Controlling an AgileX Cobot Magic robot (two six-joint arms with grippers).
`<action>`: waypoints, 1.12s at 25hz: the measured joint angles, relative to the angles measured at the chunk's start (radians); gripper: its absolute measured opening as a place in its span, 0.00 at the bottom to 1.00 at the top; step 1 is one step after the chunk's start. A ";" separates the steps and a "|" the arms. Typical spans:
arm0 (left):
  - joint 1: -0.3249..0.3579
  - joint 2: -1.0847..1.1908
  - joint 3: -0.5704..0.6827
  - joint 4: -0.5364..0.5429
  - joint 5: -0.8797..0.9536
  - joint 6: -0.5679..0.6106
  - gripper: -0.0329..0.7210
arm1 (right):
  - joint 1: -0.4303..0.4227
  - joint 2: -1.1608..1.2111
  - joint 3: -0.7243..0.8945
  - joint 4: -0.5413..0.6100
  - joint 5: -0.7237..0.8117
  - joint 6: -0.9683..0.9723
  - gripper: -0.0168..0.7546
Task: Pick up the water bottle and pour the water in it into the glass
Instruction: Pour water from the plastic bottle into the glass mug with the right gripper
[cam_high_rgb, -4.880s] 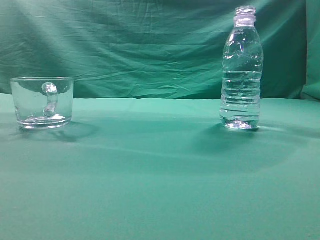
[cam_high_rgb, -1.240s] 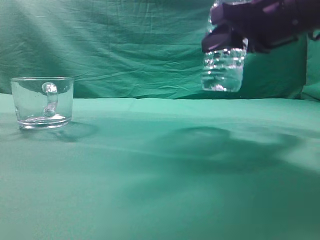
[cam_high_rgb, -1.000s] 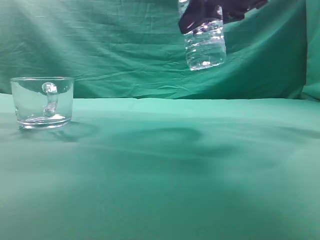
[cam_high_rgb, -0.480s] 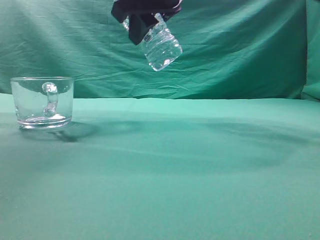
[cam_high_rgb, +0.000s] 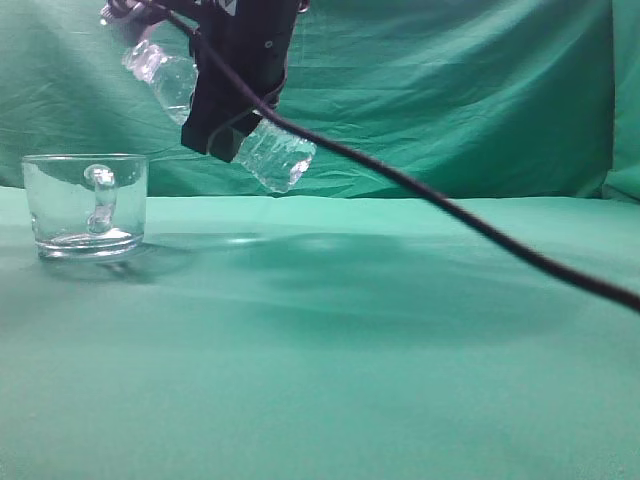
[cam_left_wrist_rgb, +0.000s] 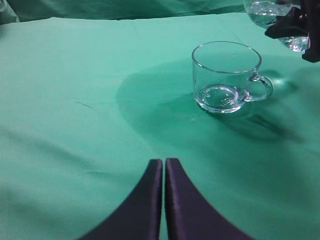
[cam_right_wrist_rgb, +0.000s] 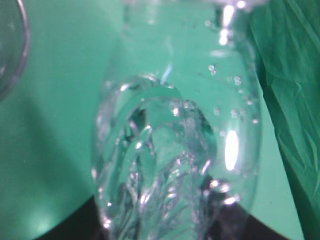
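Note:
The glass (cam_high_rgb: 85, 204) stands upright on the green cloth at the left, handle toward the exterior camera. It also shows in the left wrist view (cam_left_wrist_rgb: 226, 76) and looks empty. My right gripper (cam_high_rgb: 238, 85) is shut on the water bottle (cam_high_rgb: 275, 156) and holds it tilted in the air, up and right of the glass, neck (cam_high_rgb: 150, 62) toward the upper left. In the right wrist view the water bottle (cam_right_wrist_rgb: 175, 135) fills the frame, with water and bubbles inside. My left gripper (cam_left_wrist_rgb: 164, 162) is shut and empty, low over the cloth, short of the glass.
A green cloth (cam_high_rgb: 330, 350) covers the table and a green backdrop (cam_high_rgb: 450, 90) hangs behind. A black cable (cam_high_rgb: 470, 222) runs from the right arm down to the right edge. The glass rim (cam_right_wrist_rgb: 10, 50) shows at the right wrist view's left edge.
The right gripper lifted the bottle from the table at the right, carried it left across the scene, and tilted it neck toward the glass. The glass has not moved.

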 joint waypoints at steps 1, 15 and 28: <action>0.000 0.000 0.000 0.000 0.000 0.000 0.04 | 0.005 0.005 -0.001 -0.018 0.000 -0.007 0.41; 0.000 0.000 0.000 0.000 0.000 0.000 0.04 | 0.032 0.028 -0.008 -0.394 -0.012 -0.038 0.41; 0.000 0.000 0.000 0.000 0.000 0.000 0.04 | 0.034 0.028 -0.008 -0.555 0.033 -0.053 0.41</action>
